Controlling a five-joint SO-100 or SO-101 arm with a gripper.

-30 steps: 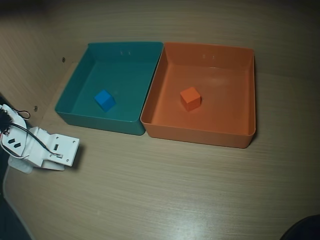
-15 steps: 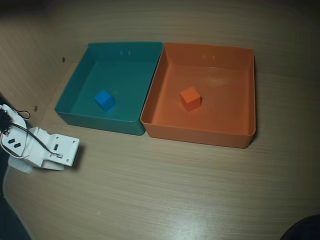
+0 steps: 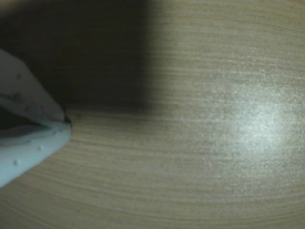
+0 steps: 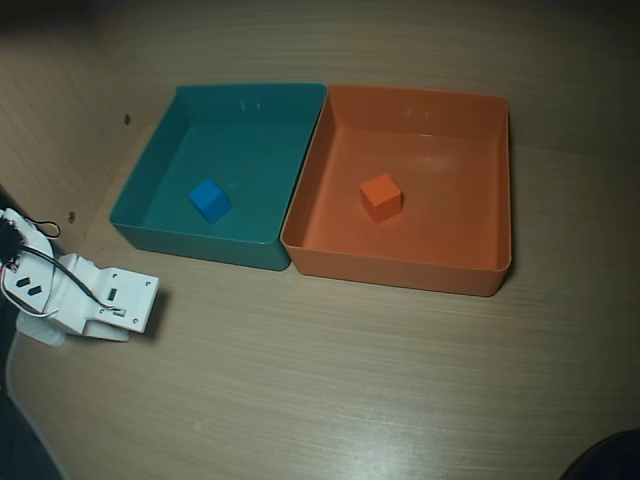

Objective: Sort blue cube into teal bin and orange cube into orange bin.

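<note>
With the blue cube resting in the teal bin and the orange cube in the orange bin, sorting looks complete — the gripper (fingertips meeting, empty) sits parked over bare table, nothing left but rest.

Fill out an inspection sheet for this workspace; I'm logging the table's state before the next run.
Surface: light wood-grain table, bare in front of the bins; glare patch in the wrist view.
Job's things: blue cube on the floor of the teal bin; orange cube on the floor of the orange bin; the bins stand side by side.
Clutter: nothing seen.
Grippers: gripper at the wrist view's left edge, white fingers together at the tips, holding nothing, over bare table.
Cables: dark wires on the white arm body at the overhead view's left edge.
Surroundings: dark areas at the frame edges; nothing identifiable.
</note>
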